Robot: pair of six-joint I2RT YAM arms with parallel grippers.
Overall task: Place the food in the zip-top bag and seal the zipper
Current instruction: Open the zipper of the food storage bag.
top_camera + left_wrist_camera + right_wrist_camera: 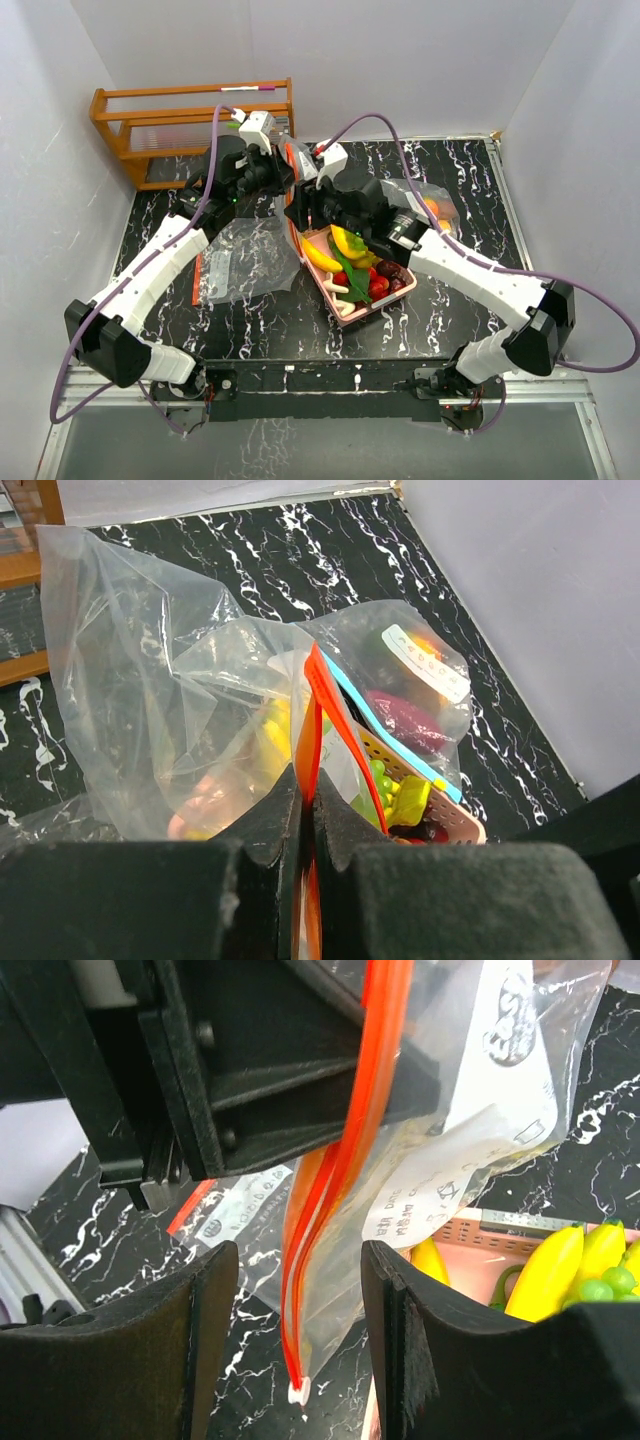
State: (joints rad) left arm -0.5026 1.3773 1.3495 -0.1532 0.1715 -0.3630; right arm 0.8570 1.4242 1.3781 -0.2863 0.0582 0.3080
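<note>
Food: bananas, red berries, dark plums and green leaves lie in the pink tray on the bench, just on the near side of the right end effector.
Flat bag: an empty clear bag lies on the bench to the left of the tray.
Right end effector: the jaws stand apart. The orange zipper strip hangs between them and touches neither finger.
Left end effector: pressed fully closed on the zipper strip, it holds the zip-top bag up above the bench.
Obstacle: the held bag hangs between the two end effectors, over the far end of the tray.
Far side: a wooden rack stands in the far left corner.
</note>
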